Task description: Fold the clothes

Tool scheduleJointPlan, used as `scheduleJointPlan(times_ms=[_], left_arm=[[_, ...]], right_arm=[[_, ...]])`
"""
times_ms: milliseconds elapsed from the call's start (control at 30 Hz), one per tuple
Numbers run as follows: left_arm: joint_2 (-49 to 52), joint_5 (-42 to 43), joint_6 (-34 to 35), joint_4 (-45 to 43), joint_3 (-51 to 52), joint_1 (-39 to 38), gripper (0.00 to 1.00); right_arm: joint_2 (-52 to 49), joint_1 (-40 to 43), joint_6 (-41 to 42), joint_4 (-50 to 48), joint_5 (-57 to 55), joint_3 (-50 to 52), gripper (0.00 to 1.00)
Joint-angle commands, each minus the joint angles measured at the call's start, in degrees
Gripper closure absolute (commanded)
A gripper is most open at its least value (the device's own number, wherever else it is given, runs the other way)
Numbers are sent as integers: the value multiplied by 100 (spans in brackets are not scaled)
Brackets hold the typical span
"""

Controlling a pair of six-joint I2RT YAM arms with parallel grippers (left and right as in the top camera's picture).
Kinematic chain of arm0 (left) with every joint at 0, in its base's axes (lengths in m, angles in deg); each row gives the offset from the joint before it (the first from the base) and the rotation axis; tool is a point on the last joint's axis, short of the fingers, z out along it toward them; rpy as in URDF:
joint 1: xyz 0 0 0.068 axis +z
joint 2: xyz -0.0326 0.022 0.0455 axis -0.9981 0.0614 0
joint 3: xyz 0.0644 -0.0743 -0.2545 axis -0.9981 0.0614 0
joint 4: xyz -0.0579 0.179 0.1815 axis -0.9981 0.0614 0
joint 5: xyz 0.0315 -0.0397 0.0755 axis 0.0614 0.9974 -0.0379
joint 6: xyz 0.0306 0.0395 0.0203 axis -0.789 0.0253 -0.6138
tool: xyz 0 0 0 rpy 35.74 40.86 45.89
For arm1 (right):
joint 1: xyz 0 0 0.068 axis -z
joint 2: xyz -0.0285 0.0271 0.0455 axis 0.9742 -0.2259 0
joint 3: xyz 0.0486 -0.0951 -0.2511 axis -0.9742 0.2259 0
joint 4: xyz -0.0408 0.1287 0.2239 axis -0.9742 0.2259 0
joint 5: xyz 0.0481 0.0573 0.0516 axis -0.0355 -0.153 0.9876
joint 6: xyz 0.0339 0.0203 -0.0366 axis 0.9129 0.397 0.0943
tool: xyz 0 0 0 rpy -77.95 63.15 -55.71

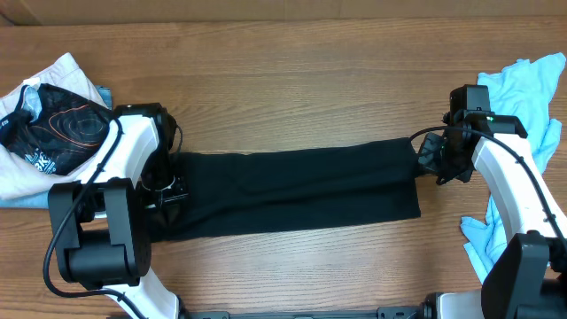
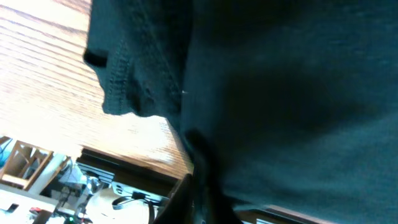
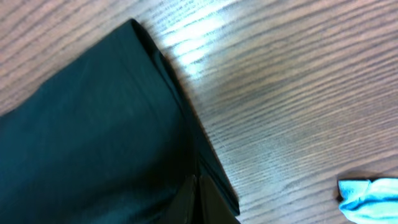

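T-shirt [image 1: 292,190] lies in a long band across mid-table [image 1: 292,80]. Left gripper [image 1: 168,186] at its left end, right gripper [image 1: 434,159] at its right end. Printed garment [image 1: 62,124] atop cloth [image 1: 35,177] at left edge. Second cloth [image 1: 532,89] along right edge.

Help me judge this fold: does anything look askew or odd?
Nothing spilled or damaged. The shirt lies as a long band, wider at its left end than its right, so the fold looks slightly uneven.
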Motion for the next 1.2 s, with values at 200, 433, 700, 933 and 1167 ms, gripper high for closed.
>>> scheduleJointPlan(times_ms=[200,433,700,933,1167], left_arm=[[-9,-55,92,-35,109,-11,48],[-22,-28,92,181,-339,-11,51],[-299,289,68,238,-962,-13,49],[-319,573,72,-356,-890,-90,48],[-317,629,74,-1340,-129,-402,48]], right_arm=[[116,17,-17,168,-17,-81,80],[116,17,-17,203,-17,-76,62],[116,17,-17,247,-15,46,53],[103,17,-13,2,11,476,46],[98,17,-11,-769,396,955,36]])
